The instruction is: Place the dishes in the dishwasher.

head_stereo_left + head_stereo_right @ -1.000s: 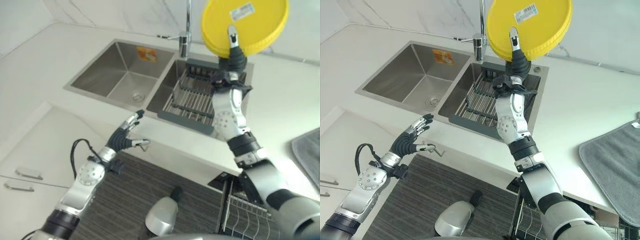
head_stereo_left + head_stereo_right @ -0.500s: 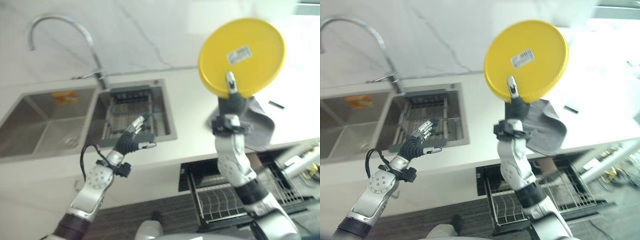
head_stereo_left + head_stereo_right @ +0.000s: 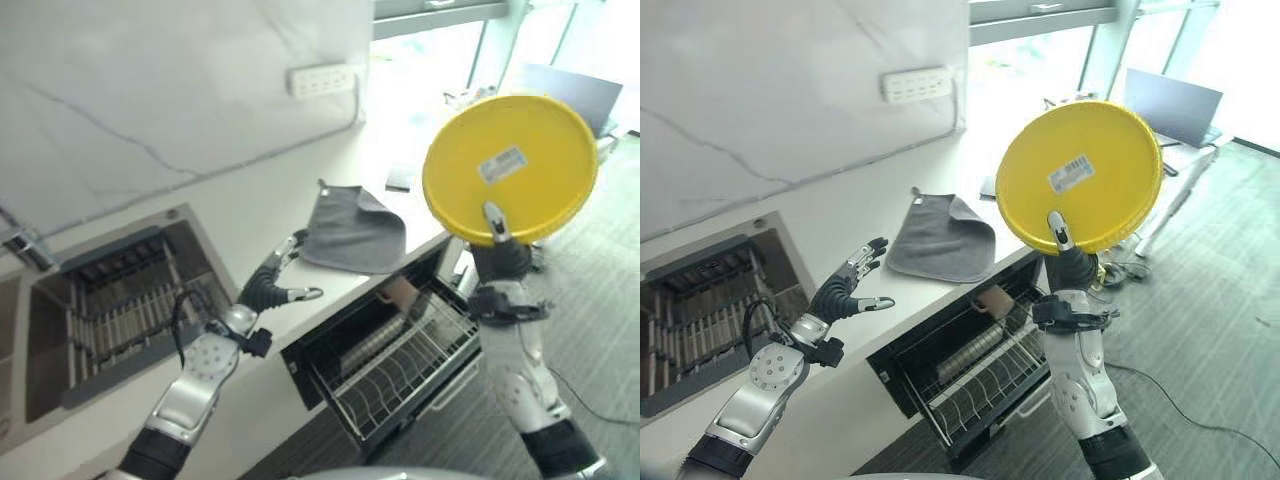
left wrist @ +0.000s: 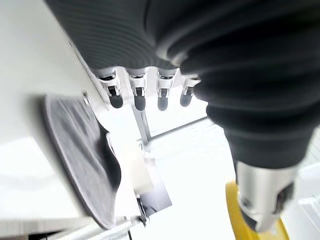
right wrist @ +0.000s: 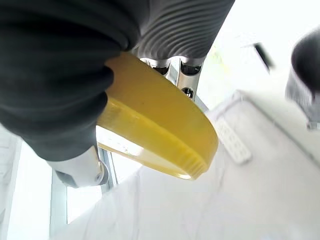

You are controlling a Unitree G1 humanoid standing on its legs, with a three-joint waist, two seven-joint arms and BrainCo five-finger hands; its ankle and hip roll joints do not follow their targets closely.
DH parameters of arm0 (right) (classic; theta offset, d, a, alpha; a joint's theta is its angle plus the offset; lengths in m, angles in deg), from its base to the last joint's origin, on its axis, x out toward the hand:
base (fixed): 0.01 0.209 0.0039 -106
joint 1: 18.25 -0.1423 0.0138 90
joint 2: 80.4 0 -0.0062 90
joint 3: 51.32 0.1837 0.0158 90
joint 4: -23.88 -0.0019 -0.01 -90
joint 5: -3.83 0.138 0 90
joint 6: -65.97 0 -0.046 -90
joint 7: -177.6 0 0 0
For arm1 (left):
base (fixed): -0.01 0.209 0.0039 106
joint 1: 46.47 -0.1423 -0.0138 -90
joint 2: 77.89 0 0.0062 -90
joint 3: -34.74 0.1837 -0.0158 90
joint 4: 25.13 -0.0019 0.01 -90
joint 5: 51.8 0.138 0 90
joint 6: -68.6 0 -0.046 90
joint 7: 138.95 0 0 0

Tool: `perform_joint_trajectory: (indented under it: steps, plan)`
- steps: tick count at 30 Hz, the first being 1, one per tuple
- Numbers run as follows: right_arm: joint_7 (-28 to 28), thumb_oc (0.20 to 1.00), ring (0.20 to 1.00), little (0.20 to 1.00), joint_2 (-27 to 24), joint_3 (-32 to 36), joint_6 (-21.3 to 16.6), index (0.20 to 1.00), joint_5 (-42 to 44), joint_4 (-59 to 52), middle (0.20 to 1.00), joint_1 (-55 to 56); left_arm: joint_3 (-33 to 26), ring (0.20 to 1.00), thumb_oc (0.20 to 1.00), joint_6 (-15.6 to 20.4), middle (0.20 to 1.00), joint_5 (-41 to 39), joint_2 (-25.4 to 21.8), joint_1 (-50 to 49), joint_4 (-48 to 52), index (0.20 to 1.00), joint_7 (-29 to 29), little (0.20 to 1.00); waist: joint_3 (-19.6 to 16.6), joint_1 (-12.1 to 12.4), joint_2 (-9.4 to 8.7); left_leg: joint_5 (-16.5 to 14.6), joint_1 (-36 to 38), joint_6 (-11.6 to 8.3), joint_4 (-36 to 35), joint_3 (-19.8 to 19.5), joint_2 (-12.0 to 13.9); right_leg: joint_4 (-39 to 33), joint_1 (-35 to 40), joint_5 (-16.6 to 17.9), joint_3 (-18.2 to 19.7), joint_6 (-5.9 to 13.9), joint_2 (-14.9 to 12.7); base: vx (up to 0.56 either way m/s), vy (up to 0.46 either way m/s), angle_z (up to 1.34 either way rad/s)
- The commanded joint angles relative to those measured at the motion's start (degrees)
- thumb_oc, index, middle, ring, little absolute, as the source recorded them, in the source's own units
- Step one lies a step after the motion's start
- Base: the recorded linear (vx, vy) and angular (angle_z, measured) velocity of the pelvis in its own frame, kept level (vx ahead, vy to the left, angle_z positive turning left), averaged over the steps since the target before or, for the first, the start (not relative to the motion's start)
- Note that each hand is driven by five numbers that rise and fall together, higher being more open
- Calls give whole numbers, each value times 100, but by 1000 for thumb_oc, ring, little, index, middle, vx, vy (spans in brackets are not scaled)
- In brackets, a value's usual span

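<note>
Kitchen counter, yellow plate pinched in right hand

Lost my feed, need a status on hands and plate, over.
Right hand pinching yellow plate, held upright to the right of the open dishwasher rack. Left hand open over the counter, empty. Nothing blocking the rack.

Silver-grey jointed arms, round discs at elbows. Left hand and right hand: dark ribbed covers over wrists, silver fingers with dark tips.
</note>
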Motion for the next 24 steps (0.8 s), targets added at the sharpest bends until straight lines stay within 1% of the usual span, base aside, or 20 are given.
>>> perform_joint_trajectory:
  steps: [1, 3, 6, 8, 9, 10, 11, 12, 13, 15, 17, 18, 20, 24]
  plan:
    - [276, 200, 200, 200, -147, 387, -105, 200, -923, -516, 200, -357, 1, 1000, 1000, 61, 1000, 101, -183, 379, -41, 1000, 134, 1000, -71, -92, -205, -224, 126, 136, 1, -224, -138, 157, 81, 271, -567, 209, -361, 60, -38, -27]
    - [449, 200, 200, 200, -197, 474, -35, 200, -882, -436, 200, -190, -58, 1000, 1000, -6, 1000, 146, -167, 299, 30, 1000, 131, 1000, -50, -165, -202, -243, 166, 157, 8, -199, -141, 234, 52, 230, -495, 188, -338, 48, -18, -13]
    - [688, 200, 200, 200, -199, 525, -34, 200, -802, -342, 200, -24, -134, 1000, 1000, -46, 1000, 165, -146, 199, 102, 1000, 180, 1000, -4, -230, -198, -304, 206, 195, 101, -209, -176, 320, 17, 169, -388, 135, -305, 23, 7, -20]
    - [800, 200, 200, 200, -181, 495, -80, 200, -763, -280, 200, -6, -142, 1000, 1000, -69, 1000, 191, -122, 168, 142, 1000, 280, 1000, 65, -229, -181, -345, 142, 209, 374, -347, -178, 413, -19, 110, -265, 66, -266, -5, 27, -22]
    - [847, 200, 200, 200, -175, 466, -93, 200, -742, -253, 200, -26, -143, 1000, 1000, -89, 1000, 188, -114, 163, 158, 1000, 336, 1000, 106, -209, -176, -349, 95, 213, 529, -492, -176, 460, -31, 80, -178, 29, -243, -7, 82, -43]
    - [946, 200, 200, 200, -155, 339, -147, 200, -704, -132, 200, -136, -168, 1000, 1000, -153, 1000, 179, -80, 144, 217, 1000, 504, 1000, 235, -96, -162, -364, -70, 226, 911, -1071, -218, 562, -47, 0, 134, -66, -185, -12, 114, -58]
    - [979, 200, 200, 200, -148, 316, -169, 200, -702, -72, 200, -184, -188, 1000, 1000, -166, 1000, 170, -64, 134, 229, 1000, 524, 1000, 269, -56, -153, -395, -118, 241, 973, -1219, -251, 593, -52, -26, 213, -78, -185, -38, 183, -92]
    - [972, 200, 200, 200, -133, 303, -188, 200, -710, -3, 200, -248, -219, 1000, 1000, -196, 1000, 160, -45, 126, 243, 1000, 494, 1000, 279, -18, -126, -473, -153, 297, 872, -1257, -295, 663, -104, -40, 230, -59, -222, -53, 182, -101]
    - [897, 200, 200, 200, -115, 337, -144, 200, -773, -30, 200, -236, -236, 1000, 1000, -214, 1000, 155, -31, 129, 241, 1000, 414, 1000, 279, -42, -109, -523, -127, 316, 790, -1137, -284, 734, -134, -73, 156, -32, -287, -53, 170, -129]
    - [832, 200, 200, 200, -73, 379, -42, 200, -884, -141, 200, -143, -239, 1000, 1000, -226, 1000, 198, -17, 122, 231, 1000, 393, 1000, 316, -62, -97, -614, -137, 356, 756, -1131, -333, 819, -195, -59, 113, 17, -385, -49, 129, -51]
    - [830, 200, 200, 200, -37, 412, 23, 200, -1042, -233, 200, 9, -253, 1000, 1000, -171, 1000, 288, -7, 112, 235, 1000, 429, 1000, 385, -108, -102, -717, -159, 396, 800, -1041, -363, 884, -294, -17, 40, 98, -530, -82, 136, 14]
    - [875, 200, 200, 200, 5, 406, 161, 200, -1058, -253, 200, 122, -287, 1000, 1000, -152, 1000, 290, 0, 75, 265, 1000, 511, 1000, 431, -138, -79, -755, -134, 424, 774, -983, -402, 900, -337, 12, 1, 159, -633, -52, 143, 3]
    - [987, 200, 200, 200, 61, 399, 221, 200, -1029, -232, 200, 273, -373, 1000, 1000, -141, 1000, 282, -4, -8, 316, 1000, 549, 1000, 462, -161, -56, -786, -117, 445, 792, -961, -442, 890, -331, 29, 12, 200, -695, 4, 106, -7]
    - [1137, 200, 200, 200, 99, 385, 212, 200, -907, -126, 200, 465, -496, 1000, 1000, -91, 1000, 313, -58, -132, 428, 1000, 631, 1000, 538, -156, -31, -881, -224, 478, 968, -952, -506, 931, -391, 43, 22, 273, -801, -6, 61, -2]
